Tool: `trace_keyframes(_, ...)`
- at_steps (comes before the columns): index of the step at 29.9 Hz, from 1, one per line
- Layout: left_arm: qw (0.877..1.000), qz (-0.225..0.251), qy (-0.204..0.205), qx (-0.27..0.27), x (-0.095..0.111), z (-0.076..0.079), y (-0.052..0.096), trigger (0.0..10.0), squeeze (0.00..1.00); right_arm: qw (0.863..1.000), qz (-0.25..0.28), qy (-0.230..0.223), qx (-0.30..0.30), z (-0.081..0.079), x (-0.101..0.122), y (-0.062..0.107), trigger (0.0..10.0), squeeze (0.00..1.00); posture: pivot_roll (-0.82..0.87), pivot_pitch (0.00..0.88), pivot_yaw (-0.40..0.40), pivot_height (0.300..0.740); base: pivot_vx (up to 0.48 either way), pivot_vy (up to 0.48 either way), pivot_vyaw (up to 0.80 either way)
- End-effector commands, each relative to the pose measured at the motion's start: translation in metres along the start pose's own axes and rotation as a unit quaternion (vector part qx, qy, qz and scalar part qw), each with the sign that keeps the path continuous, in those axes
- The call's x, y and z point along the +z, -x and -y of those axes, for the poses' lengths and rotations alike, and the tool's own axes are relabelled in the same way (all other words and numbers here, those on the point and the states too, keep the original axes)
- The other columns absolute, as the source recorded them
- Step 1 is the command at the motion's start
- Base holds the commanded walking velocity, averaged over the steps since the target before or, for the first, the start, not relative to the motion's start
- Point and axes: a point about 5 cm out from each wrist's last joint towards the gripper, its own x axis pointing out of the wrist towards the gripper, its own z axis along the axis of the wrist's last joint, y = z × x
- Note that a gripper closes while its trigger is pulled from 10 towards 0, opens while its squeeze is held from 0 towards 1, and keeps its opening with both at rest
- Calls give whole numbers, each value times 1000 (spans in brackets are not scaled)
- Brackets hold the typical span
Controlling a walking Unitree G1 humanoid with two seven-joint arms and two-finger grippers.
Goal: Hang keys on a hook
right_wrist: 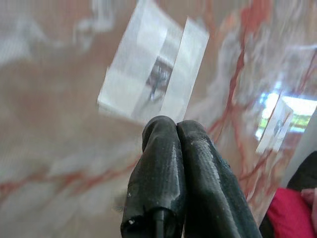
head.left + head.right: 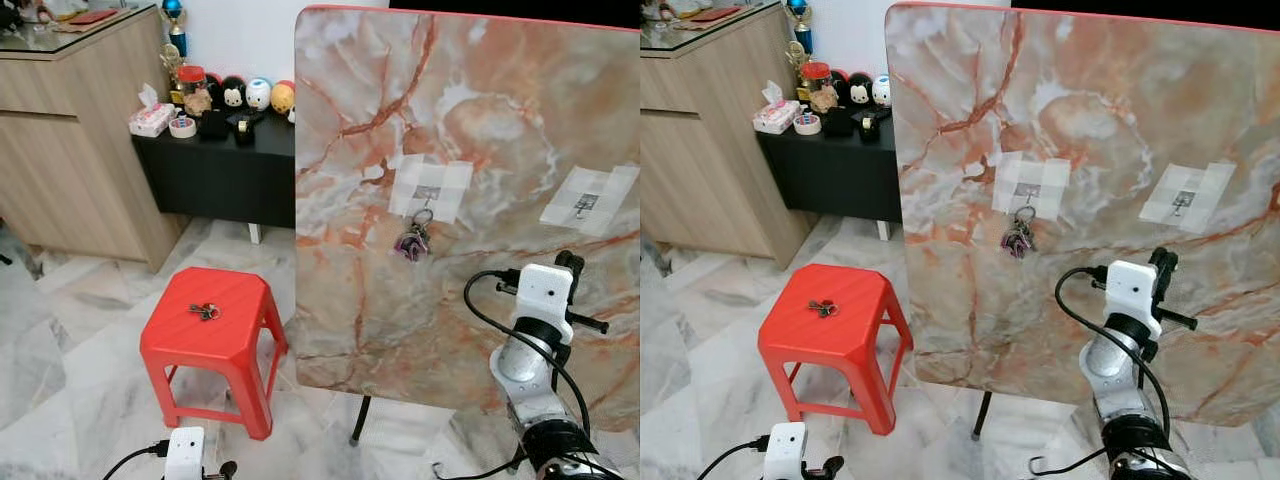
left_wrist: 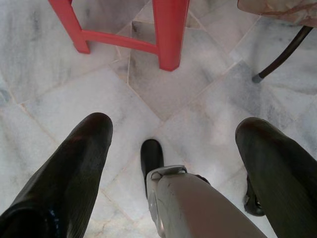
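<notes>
A marble-patterned board point(image 2: 480, 330) stands upright with two taped hooks. The left hook point(image 2: 427, 190) carries a bunch of keys point(image 2: 412, 243); the right hook point(image 2: 587, 203) is bare. A second set of keys point(image 2: 204, 311) lies on top of the red stool point(image 2: 215, 345). My right arm point(image 2: 543, 295) is raised in front of the board, below the right hook. In the right wrist view the right gripper point(image 1: 177, 126) is shut with nothing in it, just short of a blurred taped hook point(image 1: 157, 79). My left gripper point(image 3: 173, 134) hangs low over the floor, open and empty, near the stool's legs point(image 3: 171, 34).
A black low cabinet point(image 2: 225, 170) with toys and a tape roll stands behind the stool. A wooden counter point(image 2: 70, 150) is at the left. The board's dark leg point(image 2: 358, 420) reaches the marble floor point(image 2: 80, 390) to the right of the stool.
</notes>
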Motion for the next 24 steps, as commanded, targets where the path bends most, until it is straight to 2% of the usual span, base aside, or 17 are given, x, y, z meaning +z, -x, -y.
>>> trace_keyframes(1, 1000, -9, 3, 2, -5, -2, 1, 10000, 0, 1000, 11, 2, -14, 4, 6, -9, 10000, 0, -33, 0, -54, 740, 0, 0, 0)
trace_keyframes(14, 1000, -18, 3, 5, -8, -6, 2, 10000, 0, 1000, 14, 21, -18, 3, 13, -20, 10000, 0, -28, 0, -53, 740, 0, 0, 0)
trace_keyframes(24, 1000, -20, 2, 6, -9, -6, 3, 10000, 0, 999, -14, 41, -20, 5, 11, -31, 10000, 0, -24, 0, -54, 740, 0, 0, 0)
